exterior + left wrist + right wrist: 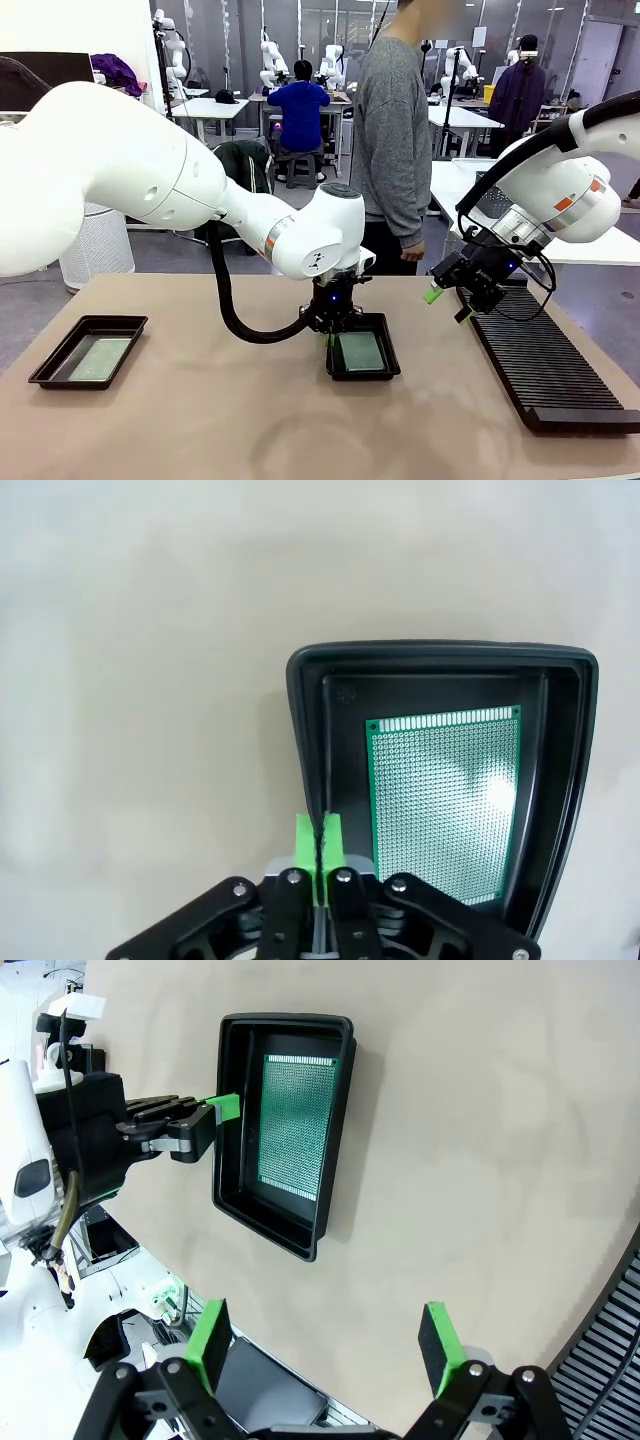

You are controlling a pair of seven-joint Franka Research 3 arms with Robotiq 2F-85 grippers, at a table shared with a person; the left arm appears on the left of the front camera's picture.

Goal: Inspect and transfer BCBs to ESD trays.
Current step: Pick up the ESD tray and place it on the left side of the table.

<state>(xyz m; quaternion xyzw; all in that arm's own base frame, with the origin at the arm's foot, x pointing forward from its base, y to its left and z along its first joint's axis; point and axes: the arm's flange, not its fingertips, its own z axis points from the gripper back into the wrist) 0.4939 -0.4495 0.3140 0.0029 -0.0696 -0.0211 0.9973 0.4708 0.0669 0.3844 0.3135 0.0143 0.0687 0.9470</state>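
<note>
Sitting flat on the floor of the small glossy black plastic tray at the middle of the beige table is one thin green speckled circuit board, and a second pale green board is lying in the matching black tray near the table's left end, so both trays are looking filled and the transfer is appearing close to done. The left gripper is holding the middle tray's rim, its green pads pressed together with the tray's side wall between them. The right gripper is waiting above the table with its fingers spread wide and empty, beside the long black ribbed rack. Whether any boards are remaining in that rack is hard to judge, since its slots are reading as plain dark ribs. The person is standing at the far side, hands idle. Fine board detail for inspection is too small to make out.
</note>
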